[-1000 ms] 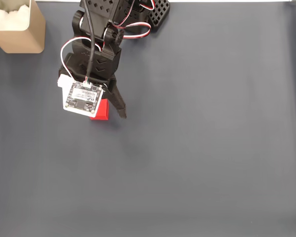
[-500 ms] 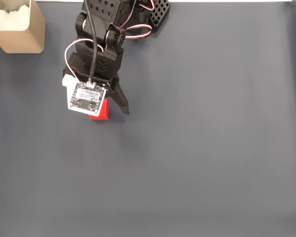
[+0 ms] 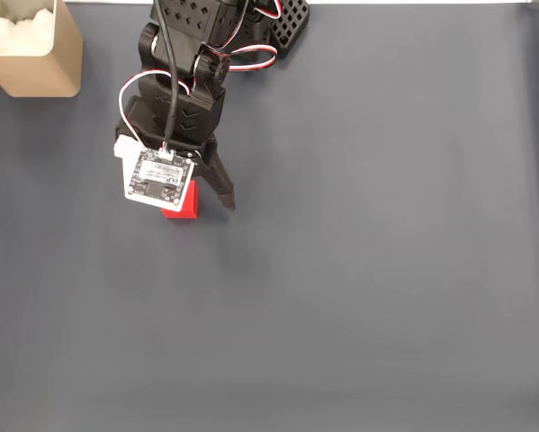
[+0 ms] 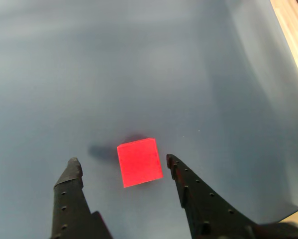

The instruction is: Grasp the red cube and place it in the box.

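Note:
The red cube [image 4: 139,162] lies on the dark grey mat, between the two black fingers of my open gripper [image 4: 123,163] in the wrist view. One fingertip [image 4: 73,164] stands left of the cube with a gap, the other fingertip [image 4: 171,161] close to its right side. In the fixed view the cube [image 3: 183,204] peeks out from under the wrist camera board, and the gripper [image 3: 202,202] hangs over it. The beige box [image 3: 62,56] with white padding stands at the top left corner, well away from the arm.
The arm's black base [image 3: 220,22] sits at the top edge of the mat. A light wooden surface [image 4: 293,30] borders the mat at the right of the wrist view. The grey mat [image 3: 386,270] stretches wide to the right and below.
The arm shifted slightly to the right over the cube during the first half second; since then it has hardly moved. The cube stays in place.

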